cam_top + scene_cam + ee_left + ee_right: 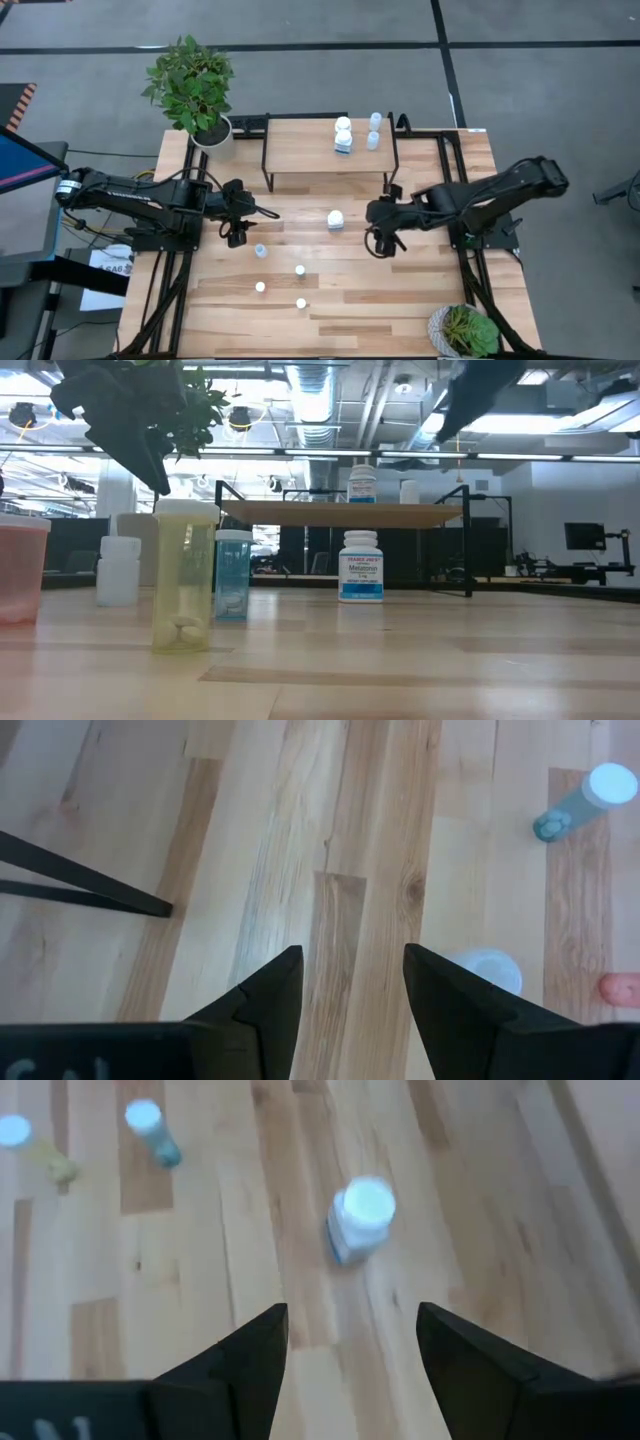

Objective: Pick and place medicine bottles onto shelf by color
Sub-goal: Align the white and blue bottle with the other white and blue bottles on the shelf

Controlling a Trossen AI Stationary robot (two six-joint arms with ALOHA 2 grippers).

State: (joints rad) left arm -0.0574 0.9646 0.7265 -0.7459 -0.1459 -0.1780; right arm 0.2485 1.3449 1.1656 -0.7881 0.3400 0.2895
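Observation:
The shelf [305, 150] stands at the table's far middle and carries two white bottles [343, 134] and two pale blue ones [374, 130]. A white labelled bottle [335, 219] [358, 1218] stands upright on the table in front of the shelf, just left of my right gripper [372, 215] [350, 1312], which is open and empty. My left gripper [272, 213] [350, 955] is open and empty above bare table, left of that bottle. Several small bottles [260, 251] [300, 270] [260, 287] stand nearer the front. A blue bottle [585, 800] [152, 1130] shows in both wrist views.
A potted plant [195, 90] stands at the far left corner and another [465, 330] at the near right. The shelf's black legs [80, 885] reach the table near my left gripper. In the low view a yellowish bottle [185, 575] and a blue one [232, 575] stand near the front edge.

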